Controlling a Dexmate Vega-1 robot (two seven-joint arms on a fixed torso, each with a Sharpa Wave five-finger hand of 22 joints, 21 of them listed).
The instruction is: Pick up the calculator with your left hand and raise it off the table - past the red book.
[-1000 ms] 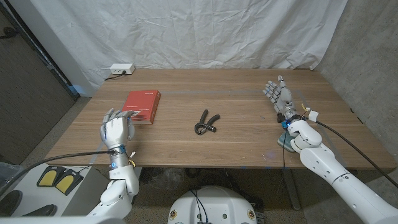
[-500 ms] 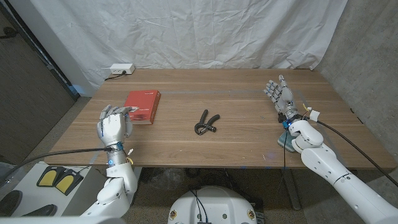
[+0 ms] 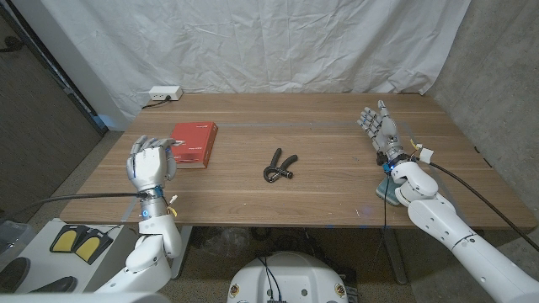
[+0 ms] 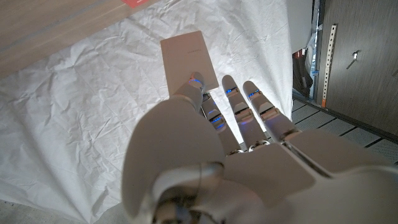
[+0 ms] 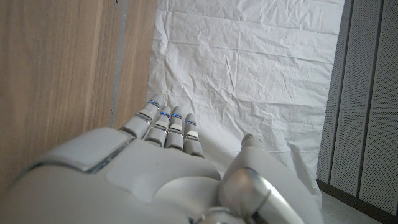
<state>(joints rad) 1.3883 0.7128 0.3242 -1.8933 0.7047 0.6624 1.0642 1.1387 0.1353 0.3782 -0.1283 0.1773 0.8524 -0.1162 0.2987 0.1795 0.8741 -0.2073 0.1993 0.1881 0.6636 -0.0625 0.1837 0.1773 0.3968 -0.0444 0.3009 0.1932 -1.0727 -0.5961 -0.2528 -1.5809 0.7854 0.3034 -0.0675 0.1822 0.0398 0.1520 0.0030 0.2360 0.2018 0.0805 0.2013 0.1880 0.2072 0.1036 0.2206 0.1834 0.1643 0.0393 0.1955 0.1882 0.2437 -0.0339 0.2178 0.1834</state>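
Observation:
A red book [image 3: 193, 143] lies flat on the wooden table [image 3: 320, 189] at the left. My left hand [image 3: 152, 164] hovers just off the book's near-left corner, fingers apart and holding the calculator. In the left wrist view the fingers of that hand [image 4: 217, 155] reach toward the white curtain, with a corner of the red book [image 4: 140, 2] at the picture's edge. My right hand [image 3: 379, 130] stands at the table's right side, fingers extended upward and empty; the right wrist view shows the back of this hand [image 5: 155, 168] beside the table's surface.
A black two-handled grip tool [image 3: 278, 167] lies at the table's middle. A white power strip [image 3: 164, 93] sits at the back left corner. A small grey-blue object [image 3: 387, 190] lies partly hidden under my right forearm. A white curtain hangs behind the table.
My left hand has drifted left and risen a little, away from the book's near corner. The right hand, book and tool have not moved.

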